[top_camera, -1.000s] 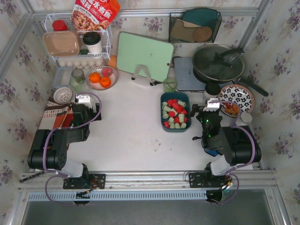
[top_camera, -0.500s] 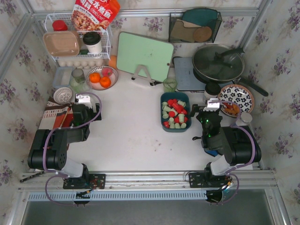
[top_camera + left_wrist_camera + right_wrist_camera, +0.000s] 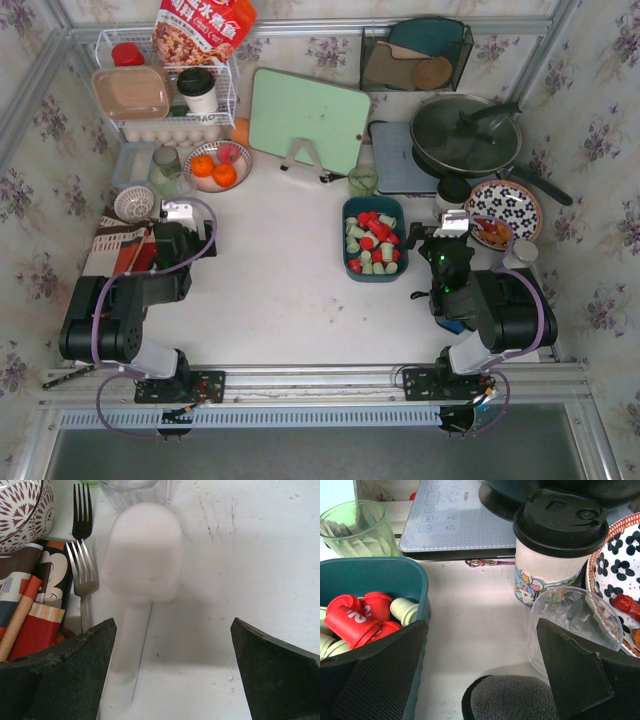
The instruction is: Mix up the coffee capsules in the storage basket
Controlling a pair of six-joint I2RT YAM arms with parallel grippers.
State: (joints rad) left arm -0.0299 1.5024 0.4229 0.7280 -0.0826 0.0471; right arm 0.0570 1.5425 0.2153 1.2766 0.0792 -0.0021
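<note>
The dark teal storage basket (image 3: 375,277) stands right of the table's middle, filled with red and pale green coffee capsules (image 3: 372,242). My right gripper (image 3: 445,243) sits just right of it, open and holding nothing. In the right wrist view the basket's corner (image 3: 395,567) and a few capsules (image 3: 357,615) show at the left, beside my right gripper (image 3: 482,625). My left gripper (image 3: 176,222) rests far to the left, open. In its own view the left gripper (image 3: 172,625) has the handle of a white scoop and bare table between its fingers.
A green glass cup (image 3: 357,527), an induction hob (image 3: 465,520), a lidded paper cup (image 3: 557,555), a clear plastic cup (image 3: 575,625) and a grey cloth (image 3: 512,697) surround the right gripper. A white scoop (image 3: 142,560), forks (image 3: 82,570) and a patterned bowl (image 3: 20,505) lie ahead of the left gripper.
</note>
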